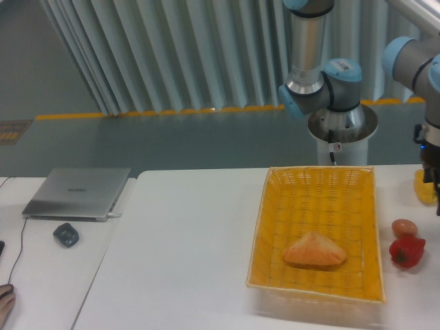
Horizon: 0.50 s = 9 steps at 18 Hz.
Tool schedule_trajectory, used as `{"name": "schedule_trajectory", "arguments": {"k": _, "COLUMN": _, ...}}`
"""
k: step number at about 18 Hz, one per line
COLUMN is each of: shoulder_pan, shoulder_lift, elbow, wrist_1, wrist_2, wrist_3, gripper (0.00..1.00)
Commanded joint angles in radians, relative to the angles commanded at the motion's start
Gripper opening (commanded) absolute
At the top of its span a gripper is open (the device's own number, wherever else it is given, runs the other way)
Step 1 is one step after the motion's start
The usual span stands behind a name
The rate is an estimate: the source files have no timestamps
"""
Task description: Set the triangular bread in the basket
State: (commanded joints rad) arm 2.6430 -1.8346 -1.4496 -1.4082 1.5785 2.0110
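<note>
- White table [185, 234] up front, grey-green ribbed curtain wall behind, yellow floor stripe along its base.
- Triangular bread [314, 250] lies flat inside the basket [313, 189], in the front half, roughly centred left to right, point facing the back. Nothing touching it.
- Basket is bright yellow wicker, rectangular, shallow with raised rim, sitting on the right part of the table. Bread is the only thing in it.
- Just right of the basket, on the table: small brown egg-shaped item [404, 227], and a red pepper [406, 250] directly in front of it, the two touching or nearly so.
- Yellow pepper [425, 187] further back at the right edge, partly cut off by the frame and partly covered by the arm.
- Gripper [434, 185] is at the far right edge, over the yellow pepper area, well apart from the bread and outside the basket. Mostly out of frame: cannot tell if the claw is released or clenched.
- Arm [323, 82]: grey tube with blue joint caps rises behind the basket from a round base [342, 127]; another blue joint at upper right leads down to the wrist.
- Left side, on a separate white surface: closed silver laptop [77, 193], small dark mouse-like object [66, 234] in front of it, thin cable running along the left edge.
- Bottom-left corner: edge of a person's hand [5, 302].
</note>
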Motion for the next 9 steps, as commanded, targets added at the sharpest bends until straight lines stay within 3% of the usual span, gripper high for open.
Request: {"name": "schedule_trajectory", "arguments": {"k": 9, "shoulder_pan": 0.026, "shoulder_lift": -0.014, "elbow": -0.002, "wrist_1": 0.002, "wrist_2": -0.002, "wrist_3": 0.031, "gripper": 1.00}}
